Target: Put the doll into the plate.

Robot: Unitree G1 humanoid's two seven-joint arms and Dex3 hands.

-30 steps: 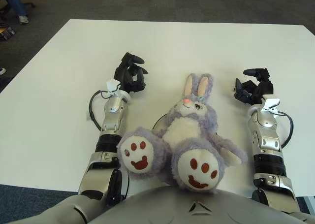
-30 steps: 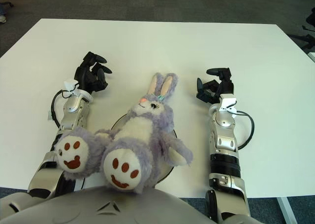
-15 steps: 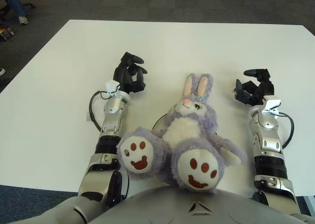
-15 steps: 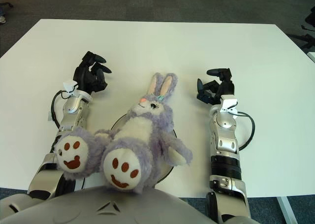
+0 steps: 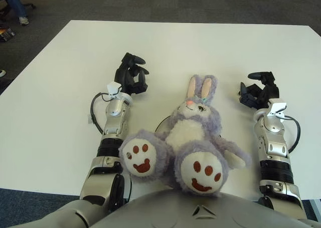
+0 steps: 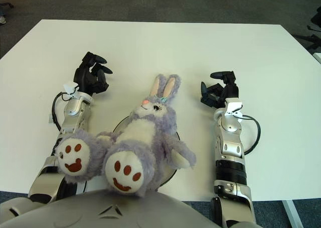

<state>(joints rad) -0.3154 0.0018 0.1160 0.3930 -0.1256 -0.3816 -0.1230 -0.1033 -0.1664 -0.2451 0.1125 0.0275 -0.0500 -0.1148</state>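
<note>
A purple and white plush bunny doll [image 5: 193, 133] lies on its back in the middle of the white surface [image 5: 60, 72], ears pointing away from the robot and its 2 big feet, with red paw prints on the soles, toward the robot's body. It rests on a plate [image 6: 173, 175] whose dark rim shows only as short arcs, one beside the doll's right flank and one beneath its left arm; the doll covers nearly all of it.

The left hand [image 5: 131, 74] shows to the left of the doll, apart from it, its 3 black fingers loosely curled and holding nothing. The right hand [image 5: 258, 89] shows to the right of the doll, level with its head and also apart from it, fingers relaxed and half curled, grasping nothing. Both forearms stretch forward along the surface on either side of the doll.
</note>
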